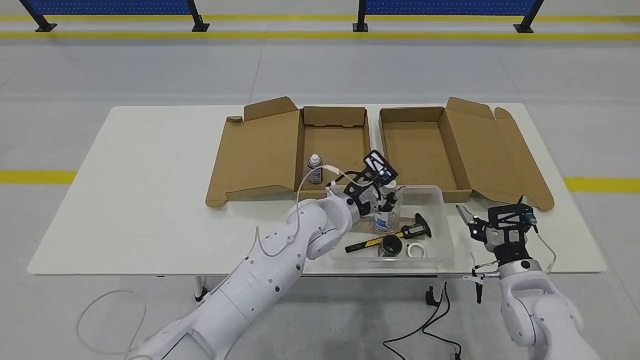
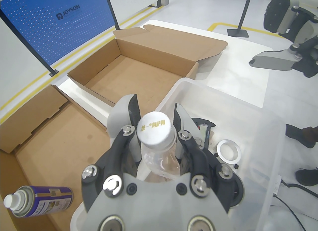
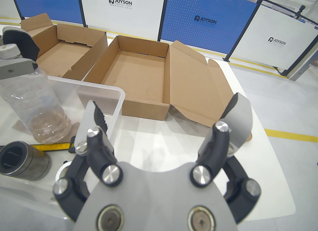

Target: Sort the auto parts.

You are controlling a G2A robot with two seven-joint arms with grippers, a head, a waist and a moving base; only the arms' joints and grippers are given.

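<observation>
Left claw [image 2: 154, 107] clamps the bottle [image 2: 155, 130] inside the clear bin [image 2: 223, 95], right claw [image 3: 164, 101] spread apart beside its rim

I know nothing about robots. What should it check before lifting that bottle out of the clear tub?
1. Left hand shut on the clear plastic bottle with white cap: ok.
2. Right hand open, outside the see-through plastic tub: ok.
3. Left brown cardboard box open, room beside the blue spray can: ok.
4. Right brown cardboard box open: ok.
5. Bottle lifted off the tub floor: cannot tell.
</observation>
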